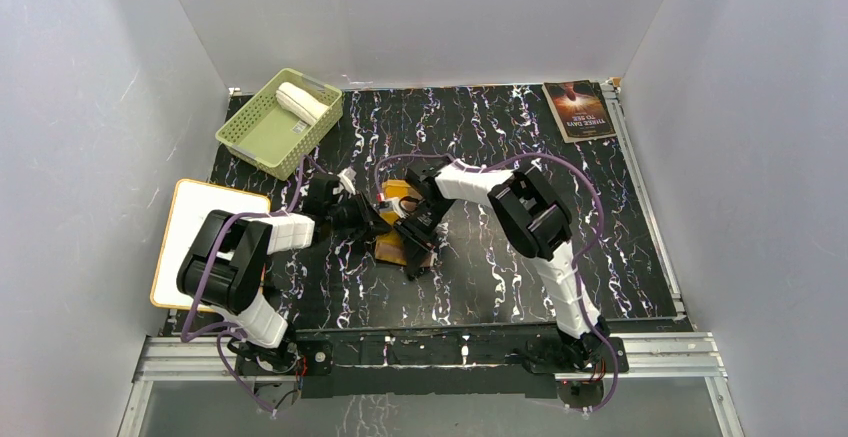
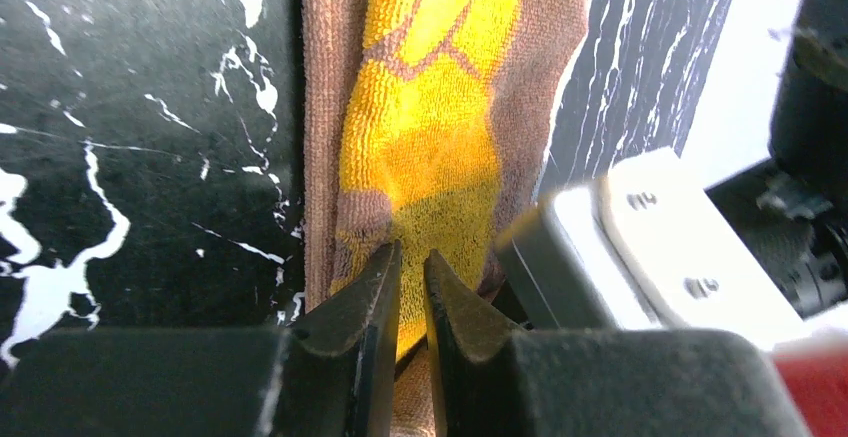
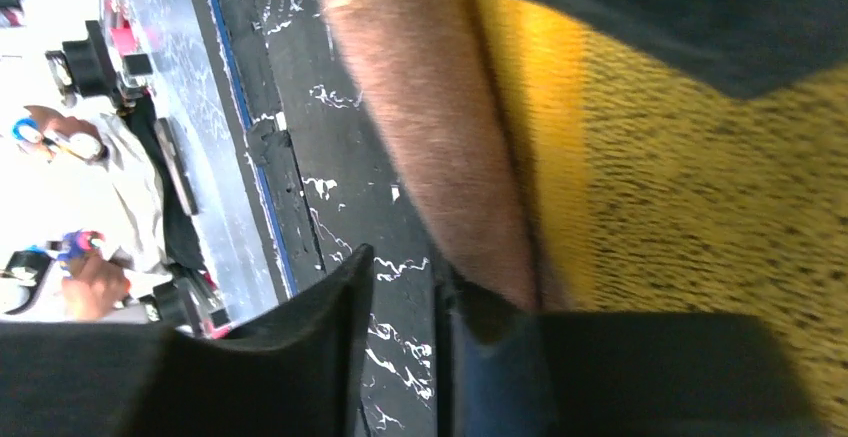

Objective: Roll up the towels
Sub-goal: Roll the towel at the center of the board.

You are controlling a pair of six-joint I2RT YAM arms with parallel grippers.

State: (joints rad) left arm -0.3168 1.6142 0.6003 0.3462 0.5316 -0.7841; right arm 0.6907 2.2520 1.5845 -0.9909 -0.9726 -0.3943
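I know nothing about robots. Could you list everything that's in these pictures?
yellow towel: one, mustard-yellow with a tan-brown side, bunched at mid-table between the two grippers
white towel: one, cream-white, rolled, lying in the basket
basket: one, light green, far left corner of the table
book: one, dark cover, far right corner
board: one, white with an orange-yellow edge, at the table's left side
table: one, black with white veining
left arm: one, black and white, near left
right arm: one, black and white, near right
left gripper: one, black, jaws narrowly apart at the yellow towel's end
right gripper: one, black, jaws slightly apart beside the yellow towel
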